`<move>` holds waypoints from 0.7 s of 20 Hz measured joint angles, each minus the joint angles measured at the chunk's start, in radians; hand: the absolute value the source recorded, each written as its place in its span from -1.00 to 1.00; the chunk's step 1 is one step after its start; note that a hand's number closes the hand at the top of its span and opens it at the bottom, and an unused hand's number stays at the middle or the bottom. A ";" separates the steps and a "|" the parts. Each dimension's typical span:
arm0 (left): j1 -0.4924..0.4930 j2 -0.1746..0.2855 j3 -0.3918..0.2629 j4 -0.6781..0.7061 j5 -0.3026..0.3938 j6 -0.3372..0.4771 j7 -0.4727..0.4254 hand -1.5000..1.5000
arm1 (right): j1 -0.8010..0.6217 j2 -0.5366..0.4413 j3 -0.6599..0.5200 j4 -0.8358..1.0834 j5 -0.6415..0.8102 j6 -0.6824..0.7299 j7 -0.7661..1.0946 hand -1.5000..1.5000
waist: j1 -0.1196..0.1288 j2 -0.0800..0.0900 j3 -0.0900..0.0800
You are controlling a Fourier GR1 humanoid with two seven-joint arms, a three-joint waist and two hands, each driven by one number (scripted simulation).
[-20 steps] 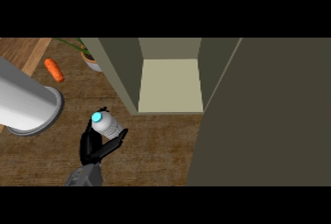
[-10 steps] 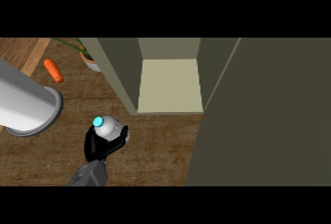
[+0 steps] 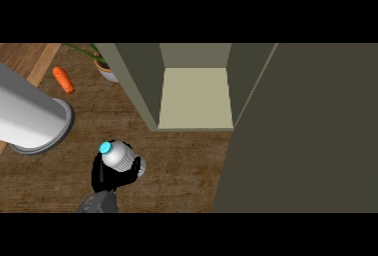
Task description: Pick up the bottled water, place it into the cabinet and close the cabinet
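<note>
The bottled water (image 3: 117, 155) is a clear bottle with a cyan cap, seen from above over the wooden counter (image 3: 177, 165). My left hand (image 3: 104, 173) is shut on it, black fingers curled round its sides; the grey wrist enters from the lower edge. The bottle is in front of and left of the cabinet (image 3: 140, 80), whose open compartment shows a pale shelf floor (image 3: 196, 97). A broad dark olive panel (image 3: 303, 130), apparently the open door, fills the right side. My right hand does not show.
A large grey cylinder (image 3: 29, 120) slants in from the left edge, close to the bottle. At the back left, a carrot (image 3: 63, 80) lies near a potted plant (image 3: 103, 67).
My left hand has drawn the bottle steadily toward the view's lower edge and a little left, away from the cabinet opening. Nothing else has moved.
</note>
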 measured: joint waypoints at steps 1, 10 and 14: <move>0.023 0.005 -0.012 -0.026 -0.004 -0.015 0.004 1.00 | -0.006 -0.002 -0.010 0.001 -0.001 0.002 0.000 -1.00 | 0.002 0.000 0.000; 0.184 0.003 -0.120 -0.312 -0.031 -0.014 0.126 1.00 | -0.014 -0.012 0.002 -0.001 0.001 -0.018 0.005 -1.00 | 0.004 -0.001 0.000; 0.238 -0.011 -0.188 -0.491 0.007 0.025 0.255 1.00 | -0.004 -0.028 -0.006 0.000 -0.002 -0.022 -0.010 -1.00 | 0.004 -0.001 0.001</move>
